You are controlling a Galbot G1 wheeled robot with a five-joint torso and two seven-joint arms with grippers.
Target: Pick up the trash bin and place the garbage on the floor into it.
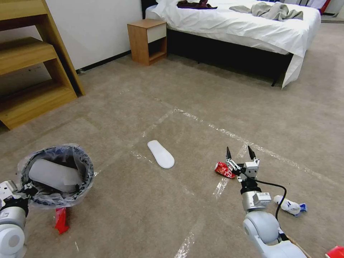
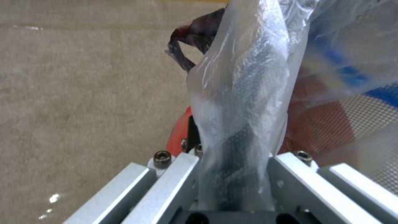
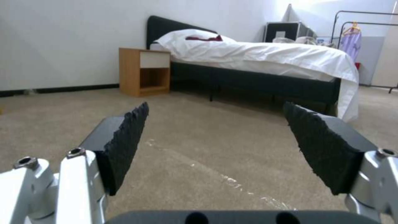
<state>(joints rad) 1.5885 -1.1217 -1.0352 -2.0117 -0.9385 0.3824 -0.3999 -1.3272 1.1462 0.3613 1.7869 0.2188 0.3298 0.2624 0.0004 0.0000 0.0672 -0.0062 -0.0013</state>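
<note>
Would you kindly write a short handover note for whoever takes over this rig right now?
Left hand: shut on the rim of the trash bin, holding it at the robot's left; one white slipper already lies inside.
Right hand: open, empty, well above the carpet, not yet at the crushed red can.
Still on the floor: a second white slipper ahead, the can, a red wrapper below the bin, a white wad with blue at the right.
Done: bin picked up, one slipper binned. Left: all the rest.
</note>
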